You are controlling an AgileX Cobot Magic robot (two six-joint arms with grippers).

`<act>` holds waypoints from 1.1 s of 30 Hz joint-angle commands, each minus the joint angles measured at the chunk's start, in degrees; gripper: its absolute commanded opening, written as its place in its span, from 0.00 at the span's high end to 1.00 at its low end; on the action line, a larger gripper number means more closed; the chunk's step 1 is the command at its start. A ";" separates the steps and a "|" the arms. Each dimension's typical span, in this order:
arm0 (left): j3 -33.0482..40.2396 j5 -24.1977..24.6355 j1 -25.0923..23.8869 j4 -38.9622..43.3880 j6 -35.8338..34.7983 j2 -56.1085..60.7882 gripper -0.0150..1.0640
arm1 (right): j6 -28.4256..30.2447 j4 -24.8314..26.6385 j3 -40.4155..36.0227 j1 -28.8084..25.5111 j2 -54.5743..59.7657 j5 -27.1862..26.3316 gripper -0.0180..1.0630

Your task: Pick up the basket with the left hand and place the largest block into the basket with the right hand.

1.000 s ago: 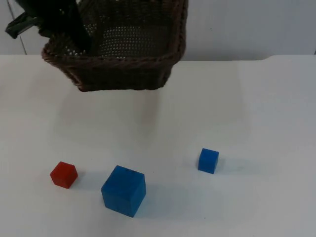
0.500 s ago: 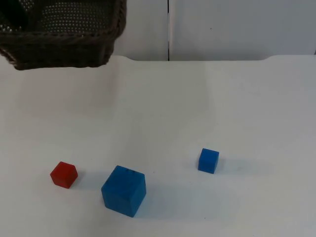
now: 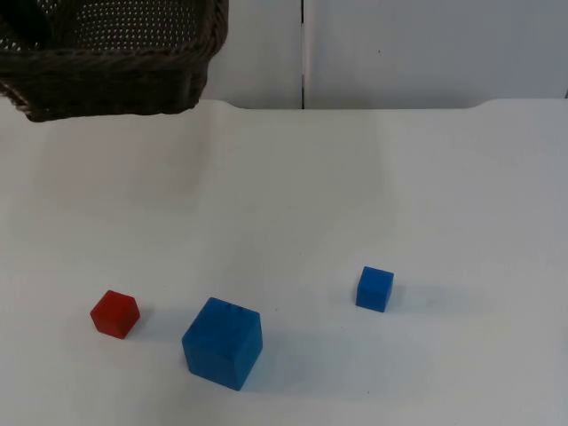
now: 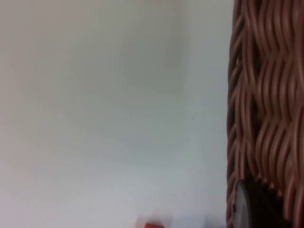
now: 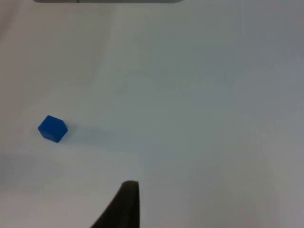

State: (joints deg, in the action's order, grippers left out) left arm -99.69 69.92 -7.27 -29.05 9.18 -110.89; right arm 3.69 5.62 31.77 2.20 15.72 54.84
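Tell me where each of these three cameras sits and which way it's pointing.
Top view: fixed above, facing down and forward at the white table, with the woven brown basket, large blue block, small blue block, red block.
Left wrist view: along the gripper; basket weave, red block edge.
Right wrist view: black fingertip; shares the small blue block with top.

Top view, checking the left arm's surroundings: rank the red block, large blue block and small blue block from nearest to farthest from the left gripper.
1. red block, left side, nearest the left gripper holding the basket.
2. large blue block, front centre.
3. small blue block, right, farthest.
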 commanded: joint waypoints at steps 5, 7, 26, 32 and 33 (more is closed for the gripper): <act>0.08 0.05 -0.07 -2.40 0.43 1.21 0.99 | 0.42 2.57 0.43 -0.42 12.62 -8.41 0.01; 0.08 0.05 -0.07 -2.40 0.43 1.21 0.99 | 0.86 4.19 0.43 -0.29 17.53 -11.74 0.01; 0.08 0.05 -0.07 -2.39 0.43 1.11 0.99 | 16.86 18.62 1.27 3.89 45.87 -29.95 0.01; 0.08 0.05 -0.07 -2.50 0.43 1.11 0.99 | 19.45 18.51 3.81 15.27 53.68 -35.89 0.01; 0.08 0.05 -0.07 -2.50 0.43 1.11 0.99 | 19.71 18.51 4.33 17.45 55.65 -37.01 0.01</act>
State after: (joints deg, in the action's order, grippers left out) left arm -99.52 69.92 -7.27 -29.14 9.43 -110.89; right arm 22.45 24.00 35.84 18.71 70.62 19.06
